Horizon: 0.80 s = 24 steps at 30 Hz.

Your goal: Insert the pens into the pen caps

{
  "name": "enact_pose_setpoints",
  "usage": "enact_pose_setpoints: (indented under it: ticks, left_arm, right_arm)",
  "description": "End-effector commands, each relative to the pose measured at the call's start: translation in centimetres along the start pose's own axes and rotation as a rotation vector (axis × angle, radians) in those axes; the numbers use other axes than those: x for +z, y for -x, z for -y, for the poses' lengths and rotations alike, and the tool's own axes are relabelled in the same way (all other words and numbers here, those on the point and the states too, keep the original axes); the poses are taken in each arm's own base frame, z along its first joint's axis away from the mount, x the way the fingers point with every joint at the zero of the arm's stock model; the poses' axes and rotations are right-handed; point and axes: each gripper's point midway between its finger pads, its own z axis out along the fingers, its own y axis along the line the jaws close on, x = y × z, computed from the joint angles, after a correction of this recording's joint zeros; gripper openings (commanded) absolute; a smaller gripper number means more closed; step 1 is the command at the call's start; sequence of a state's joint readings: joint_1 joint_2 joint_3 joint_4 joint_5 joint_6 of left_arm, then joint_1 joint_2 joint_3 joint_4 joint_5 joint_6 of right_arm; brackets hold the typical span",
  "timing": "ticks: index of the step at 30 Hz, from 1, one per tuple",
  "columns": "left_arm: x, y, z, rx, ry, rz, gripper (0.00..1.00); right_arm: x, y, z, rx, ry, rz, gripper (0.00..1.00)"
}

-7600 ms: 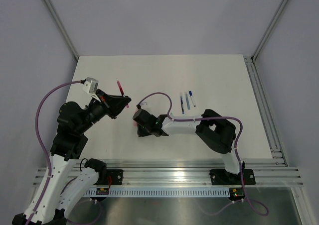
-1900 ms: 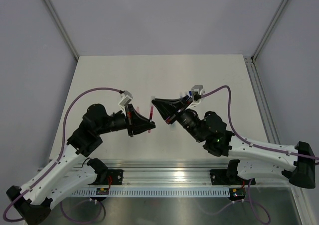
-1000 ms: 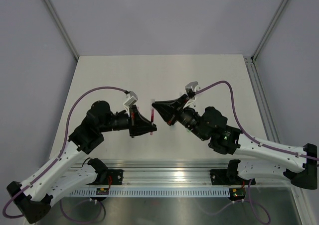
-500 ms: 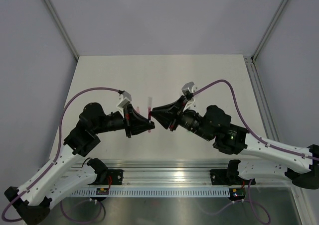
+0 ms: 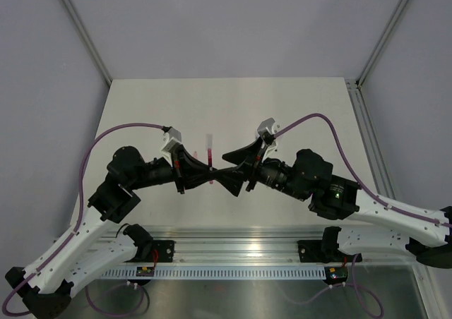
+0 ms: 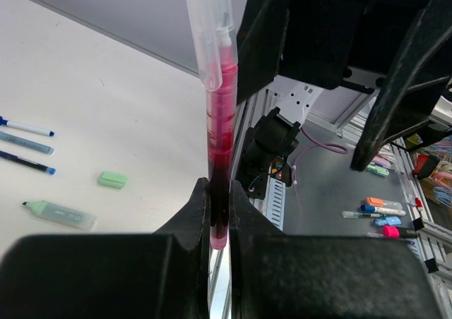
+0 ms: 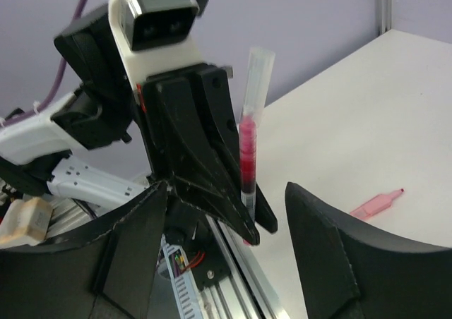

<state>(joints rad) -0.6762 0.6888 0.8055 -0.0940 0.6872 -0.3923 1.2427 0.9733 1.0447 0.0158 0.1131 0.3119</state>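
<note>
Aloft, red pen clamped in left gripper, clear cap on its top, right gripper spread wide nearby.

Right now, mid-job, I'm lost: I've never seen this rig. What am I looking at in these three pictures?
Two robot arms work over a white table. One picture looks down from above; the other two come from a camera on each wrist. The left gripper is shut on a red pen, held upright, with a clear cap on its top end. The right gripper faces it, open and holding nothing. On the table lie three thin pens, a green cap, a pale green marker and a pink piece.
</note>
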Motion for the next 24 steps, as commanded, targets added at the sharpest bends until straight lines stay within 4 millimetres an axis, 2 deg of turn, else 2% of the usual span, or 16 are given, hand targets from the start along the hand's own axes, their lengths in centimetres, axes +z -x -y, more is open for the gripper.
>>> enact_pose_setpoints:
  ticks: [1, 2, 3, 4, 10, 20, 24]
  left_arm:
    - [-0.1, 2.9, 1.5, 0.083, -0.045, 0.077, 0.0]
    - [-0.1, 2.8, 1.6, 0.082, -0.049, 0.074, 0.0]
    - [0.0, 2.7, 1.5, 0.08, -0.049, 0.071, 0.0]
    - [0.0, 2.8, 1.5, 0.078, -0.049, 0.071, 0.0]
    - [0.1, 2.6, 1.6, 0.073, -0.057, 0.065, 0.0]
    - [0.1, 2.6, 1.7, 0.071, -0.059, 0.063, 0.0]
    - [0.1, 2.6, 1.7, 0.073, -0.057, 0.066, 0.0]
  right_arm:
    - [-0.2, 5.1, -0.5, -0.017, -0.036, 0.112, 0.75]
    - [0.1, 4.7, 0.1, -0.032, -0.072, 0.09, 0.76]
    - [0.2, 5.2, 0.1, -0.037, -0.078, 0.096, 0.77]
    - [0.2, 6.6, -0.3, -0.043, -0.076, 0.122, 0.78]
    - [1.4, 9.5, 0.7, -0.082, -0.17, 0.182, 0.75]
    - [3.6, 9.3, 2.4, -0.066, -0.235, 0.156, 0.62]
    - [4.2, 8.9, 2.6, -0.04, -0.213, 0.146, 0.53]
